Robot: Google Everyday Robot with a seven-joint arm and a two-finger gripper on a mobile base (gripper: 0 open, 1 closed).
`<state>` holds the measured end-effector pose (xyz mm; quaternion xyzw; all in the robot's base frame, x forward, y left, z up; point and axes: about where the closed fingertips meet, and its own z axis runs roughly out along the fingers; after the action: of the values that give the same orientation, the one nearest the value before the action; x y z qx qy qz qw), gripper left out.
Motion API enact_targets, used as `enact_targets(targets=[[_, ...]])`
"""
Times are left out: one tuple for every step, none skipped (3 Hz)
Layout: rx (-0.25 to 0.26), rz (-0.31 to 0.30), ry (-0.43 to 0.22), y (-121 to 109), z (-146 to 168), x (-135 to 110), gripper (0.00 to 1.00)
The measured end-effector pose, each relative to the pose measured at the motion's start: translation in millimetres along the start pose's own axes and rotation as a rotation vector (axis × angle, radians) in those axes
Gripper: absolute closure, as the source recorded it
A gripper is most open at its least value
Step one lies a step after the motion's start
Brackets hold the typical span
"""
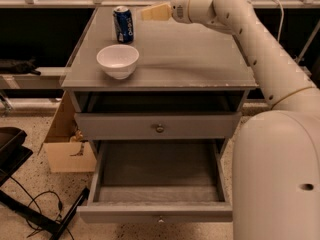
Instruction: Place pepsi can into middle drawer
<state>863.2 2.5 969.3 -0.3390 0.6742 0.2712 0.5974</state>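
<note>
The blue pepsi can [123,24] stands upright on the grey cabinet top [190,59] at the back left, behind the white bowl [118,60]. The middle drawer [159,176] is pulled out and its tray holds nothing. My gripper [152,12] reaches in from the right over the back of the top, its tan tip a short way right of the can and apart from it. It holds nothing that I can see.
The upper drawer front [159,126] with a round knob is shut above the open drawer. A cardboard box [65,146] stands on the floor left of the cabinet. Black gear and cables [30,204] lie at the lower left. My white arm [280,149] fills the right side.
</note>
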Motion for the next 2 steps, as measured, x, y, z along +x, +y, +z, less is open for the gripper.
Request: enact_targets(targets=[[-0.018,0.023,0.011,11.9,35.6,2.4,0.00],[-0.089,0.041,0.022,37.8,77.7,6.9,0.00]])
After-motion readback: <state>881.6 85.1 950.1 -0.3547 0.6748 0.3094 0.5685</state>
